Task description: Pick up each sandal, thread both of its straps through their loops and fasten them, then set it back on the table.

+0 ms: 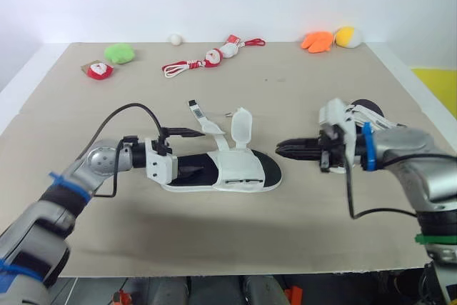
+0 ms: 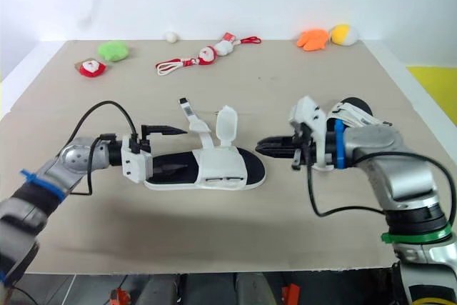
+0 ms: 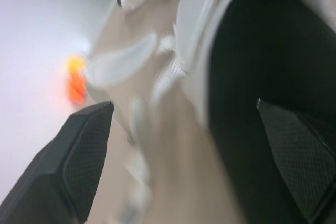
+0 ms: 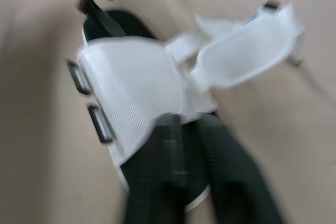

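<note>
At centre frame we find the sandal [image 1: 239, 171] flat on the table [image 1: 300, 94], left gripper [image 1: 187, 152] spread wide astride its heel, right gripper [image 1: 285, 149] narrowed, empty, just beside its toe; a shallow heel bite may let it pivot free.

No word, brand, number or sign can be read on anything here (the sandal [image 1: 239, 169] and the surface [image 1: 285, 83] carry none legible).
</note>
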`<action>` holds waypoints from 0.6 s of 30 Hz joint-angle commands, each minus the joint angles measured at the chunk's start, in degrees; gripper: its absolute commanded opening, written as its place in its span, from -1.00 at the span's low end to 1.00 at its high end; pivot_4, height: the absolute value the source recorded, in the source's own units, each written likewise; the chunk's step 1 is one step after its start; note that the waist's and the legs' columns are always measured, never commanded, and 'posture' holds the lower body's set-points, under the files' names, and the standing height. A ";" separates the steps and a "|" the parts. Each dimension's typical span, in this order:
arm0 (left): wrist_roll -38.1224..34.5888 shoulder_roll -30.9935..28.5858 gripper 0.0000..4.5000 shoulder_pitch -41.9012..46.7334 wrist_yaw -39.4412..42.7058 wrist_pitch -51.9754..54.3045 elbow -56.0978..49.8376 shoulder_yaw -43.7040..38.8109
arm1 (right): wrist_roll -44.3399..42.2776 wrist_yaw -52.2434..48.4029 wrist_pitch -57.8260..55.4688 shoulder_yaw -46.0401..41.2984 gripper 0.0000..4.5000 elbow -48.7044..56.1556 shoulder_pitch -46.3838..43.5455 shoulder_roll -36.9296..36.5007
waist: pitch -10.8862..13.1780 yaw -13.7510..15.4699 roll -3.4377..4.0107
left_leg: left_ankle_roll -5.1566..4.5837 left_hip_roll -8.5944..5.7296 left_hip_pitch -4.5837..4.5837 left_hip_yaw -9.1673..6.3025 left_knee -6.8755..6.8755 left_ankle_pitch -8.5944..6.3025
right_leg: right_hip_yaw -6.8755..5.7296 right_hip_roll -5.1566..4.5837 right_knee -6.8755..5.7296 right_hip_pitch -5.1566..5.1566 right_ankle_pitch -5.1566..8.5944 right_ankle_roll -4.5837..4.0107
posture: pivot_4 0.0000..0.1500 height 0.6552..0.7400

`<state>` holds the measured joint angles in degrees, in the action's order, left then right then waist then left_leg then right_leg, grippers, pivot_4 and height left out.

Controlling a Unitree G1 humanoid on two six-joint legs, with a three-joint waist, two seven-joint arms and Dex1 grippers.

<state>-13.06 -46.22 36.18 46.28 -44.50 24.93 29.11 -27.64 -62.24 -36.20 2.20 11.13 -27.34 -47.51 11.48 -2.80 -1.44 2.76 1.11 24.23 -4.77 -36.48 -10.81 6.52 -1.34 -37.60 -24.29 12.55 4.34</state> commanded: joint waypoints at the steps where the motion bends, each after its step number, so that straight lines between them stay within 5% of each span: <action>1: -14.51 -2.73 1.00 -6.30 1.61 22.09 -17.36 -6.96 | 2.40 6.11 1.00 -0.88 -0.99 4.43 1.86 2.27 | 0.00 -0.01 0.01 | 0.02 0.01 0.03 0.00 -0.01 0.08 | 0.00 0.03 -0.04 -0.02 0.03 0.01 | 1.00 1.00; 9: -30.57 0.22 1.00 -12.81 -1.48 52.91 -31.55 -17.29 | 8.22 12.75 1.77 2.12 -0.99 6.18 6.05 5.01 | 0.00 -0.03 0.00 | -0.03 0.12 -0.20 0.10 -0.06 0.47 | -0.01 0.12 -0.17 0.11 -0.05 -0.24 | 1.00 1.00; 18: -39.30 9.18 1.00 -9.24 -9.04 73.84 -29.66 -27.40 | 10.14 14.48 2.24 4.30 -0.99 5.06 5.71 7.91 | 0.00 -0.01 -0.01 | 0.00 0.13 -0.24 0.10 -0.05 0.56 | -0.01 0.16 -0.16 0.14 -0.15 -0.25 | 1.00 1.00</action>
<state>-50.75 -37.43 25.60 37.93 26.94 -4.23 4.48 -17.67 -48.17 -34.75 6.58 15.05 -20.58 -39.88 11.48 -2.81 -1.45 2.76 1.24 23.99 -4.68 -36.53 -10.25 6.51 -1.18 -37.77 -24.15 12.40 4.08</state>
